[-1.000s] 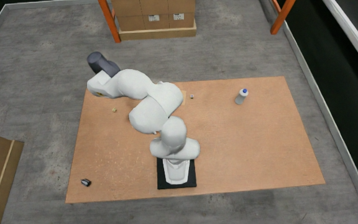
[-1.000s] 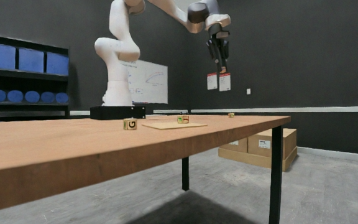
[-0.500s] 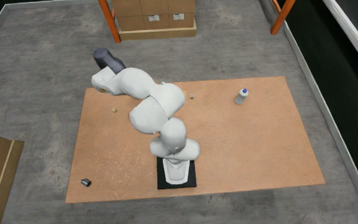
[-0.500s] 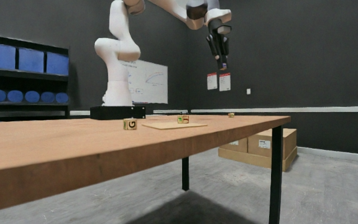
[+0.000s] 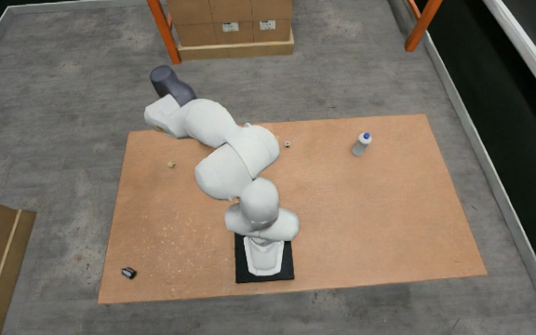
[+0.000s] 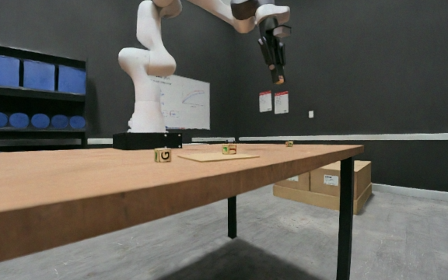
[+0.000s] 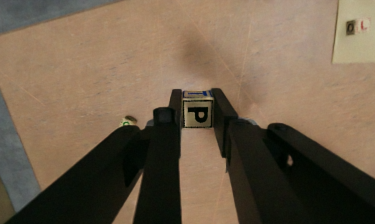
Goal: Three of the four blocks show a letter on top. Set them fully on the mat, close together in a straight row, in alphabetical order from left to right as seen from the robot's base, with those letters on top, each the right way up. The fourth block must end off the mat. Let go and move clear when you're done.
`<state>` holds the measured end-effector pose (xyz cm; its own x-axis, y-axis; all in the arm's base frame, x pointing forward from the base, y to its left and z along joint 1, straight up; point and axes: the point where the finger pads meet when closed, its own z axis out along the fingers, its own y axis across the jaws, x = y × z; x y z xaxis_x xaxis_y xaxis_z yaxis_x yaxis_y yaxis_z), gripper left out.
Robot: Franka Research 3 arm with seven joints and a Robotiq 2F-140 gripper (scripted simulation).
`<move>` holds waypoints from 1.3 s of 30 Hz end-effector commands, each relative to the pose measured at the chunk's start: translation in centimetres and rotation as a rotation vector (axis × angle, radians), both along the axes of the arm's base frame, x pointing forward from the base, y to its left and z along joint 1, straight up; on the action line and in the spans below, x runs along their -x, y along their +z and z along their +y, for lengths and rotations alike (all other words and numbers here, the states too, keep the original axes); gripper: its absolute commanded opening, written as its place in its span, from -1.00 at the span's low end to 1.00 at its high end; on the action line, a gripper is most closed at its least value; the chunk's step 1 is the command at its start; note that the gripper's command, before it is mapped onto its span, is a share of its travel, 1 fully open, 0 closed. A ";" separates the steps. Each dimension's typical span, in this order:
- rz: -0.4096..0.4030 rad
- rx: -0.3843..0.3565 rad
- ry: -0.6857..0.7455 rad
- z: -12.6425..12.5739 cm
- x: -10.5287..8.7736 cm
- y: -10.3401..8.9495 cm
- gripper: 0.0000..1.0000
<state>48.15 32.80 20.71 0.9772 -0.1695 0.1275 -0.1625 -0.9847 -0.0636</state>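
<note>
White links of the arm (image 5: 223, 172) (image 6: 146, 64) rise from a black base plate (image 5: 240, 277) (image 6: 120, 145) near the middle of the table's near edge, and I have the arm bent out to the left, its wrist end toward the far left corner of the table (image 5: 366, 209) (image 6: 92, 167). From the outside camera I see the gripper (image 6: 278, 78) (image 7: 196, 103) hanging with its fingers downward, slightly tilted, high above the tabletop. Its fingers are pinching the held block (image 6: 280, 80) (image 7: 197, 113), gripped by two opposite sides; my wrist view shows a black P lying sideways on one face and blue marking on the adjoining one. Toward the left edge sits a loose block (image 5: 171, 164) (image 6: 289, 144) (image 7: 127, 121), off the mat (image 5: 277, 138) (image 6: 204, 157) (image 7: 370, 52), which lies near the far edge. On that mat rests another block (image 6: 229, 149) (image 7: 357, 26), with a dark-marked face and a red-marked one toward my wrist camera. The G block (image 5: 288, 144) (image 6: 162, 155) stands just beside the mat, off it to the right, its G on a side face. Farther right, near the far edge, is a bottle (image 5: 361, 144) with a blue cap; a small black object (image 5: 128, 273) lies near the near left corner.
</note>
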 end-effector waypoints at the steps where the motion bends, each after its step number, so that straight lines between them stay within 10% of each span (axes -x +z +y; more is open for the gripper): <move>1: -0.002 0.005 0.130 -0.7 -0.3 0.1 -0.57; 39: -0.010 0.069 0.505 -9.7 -4.6 -0.9 -0.57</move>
<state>52.31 23.90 19.99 0.9693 0.2094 0.1285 0.2107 -0.9775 0.0038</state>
